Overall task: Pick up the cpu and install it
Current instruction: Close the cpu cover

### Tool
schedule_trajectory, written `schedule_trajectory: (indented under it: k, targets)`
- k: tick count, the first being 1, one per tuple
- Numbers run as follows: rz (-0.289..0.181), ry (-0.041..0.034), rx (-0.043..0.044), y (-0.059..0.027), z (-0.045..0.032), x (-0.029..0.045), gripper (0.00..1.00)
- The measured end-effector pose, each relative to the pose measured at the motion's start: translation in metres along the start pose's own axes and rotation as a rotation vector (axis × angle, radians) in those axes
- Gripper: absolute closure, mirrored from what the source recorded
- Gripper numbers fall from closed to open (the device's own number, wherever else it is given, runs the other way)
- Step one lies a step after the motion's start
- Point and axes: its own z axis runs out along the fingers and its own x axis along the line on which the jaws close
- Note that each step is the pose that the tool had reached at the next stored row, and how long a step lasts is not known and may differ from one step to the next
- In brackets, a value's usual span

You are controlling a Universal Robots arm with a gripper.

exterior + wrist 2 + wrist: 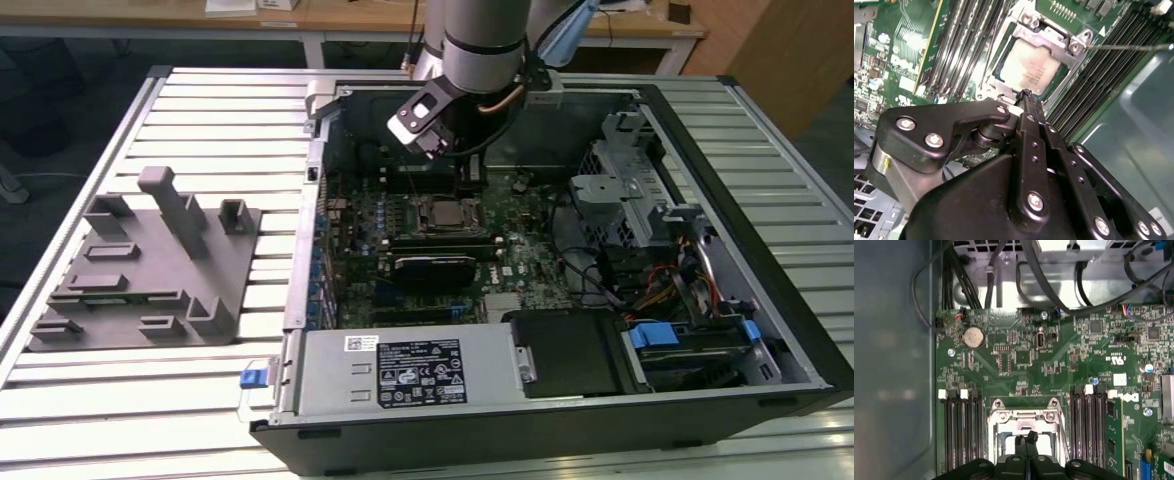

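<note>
Cpu: the cpu (1026, 67) lies flat in its socket on the green board (1054, 360), shiny side up.
Frame: a metal frame (1074, 45) sits around the cpu's edges, and a thin metal bar (1129, 47) sticks out beside it.
End effector: the end effector (1026, 94) has its fingers pressed together with nothing in them. Its tip is just above the cpu's edge.
Done: the cpu looks picked up and put in place.
Left: I cannot tell if the frame is locked down.
Around: the board is inside an open computer case (727, 180) on a ribbed surface (200, 110).

The cpu (1029, 67) in the socket (1077, 46) on the motherboard (1024, 360), tool (1027, 95) close above.
</note>
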Motion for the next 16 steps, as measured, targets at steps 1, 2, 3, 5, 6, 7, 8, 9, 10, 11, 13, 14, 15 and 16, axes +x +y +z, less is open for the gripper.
schedule_trajectory:
  k: [1, 2, 3, 5, 6, 7, 8, 9, 10, 11, 13, 14, 15, 16]
  targets:
    - [0.000, 0.0001, 0.0000, -0.0011, 0.0005, 0.0000, 0.89]
    - [0.000, 0.0000, 0.0000, -0.0024, 0.0011, -0.0001, 0.89]
    - [0.000, 0.0000, 0.0000, -0.0032, 0.0017, -0.0002, 0.89]
    - [0.000, 0.0000, 0.0000, -0.0045, 0.0030, -0.0002, 0.89]
    - [0.000, 0.0001, 0.0000, -0.0050, 0.0037, -0.0003, 0.89]
    - [0.000, 0.0000, 0.0001, -0.0056, 0.0044, -0.0003, 0.89]
    - [0.000, -0.0001, 0.0001, -0.0063, 0.0049, -0.0004, 0.89]
    - [0.000, -0.0001, 0.0001, -0.0072, 0.0054, -0.0004, 0.89]
    - [0.000, -0.0001, 0.0001, -0.0082, 0.0058, -0.0005, 0.89]
    - [0.000, -0.0001, 0.0001, -0.0093, 0.0062, -0.0005, 0.89]
    - [0.000, 0.0000, 0.0001, -0.0115, 0.0070, -0.0006, 0.89]
    - [0.000, 0.0000, 0.0001, -0.0122, 0.0074, -0.0006, 0.89]
    - [0.000, 0.0000, 0.0001, -0.0130, 0.0078, -0.0007, 0.89]
    - [0.000, -0.0001, 0.0000, -0.0137, 0.0082, -0.0007, 0.89]
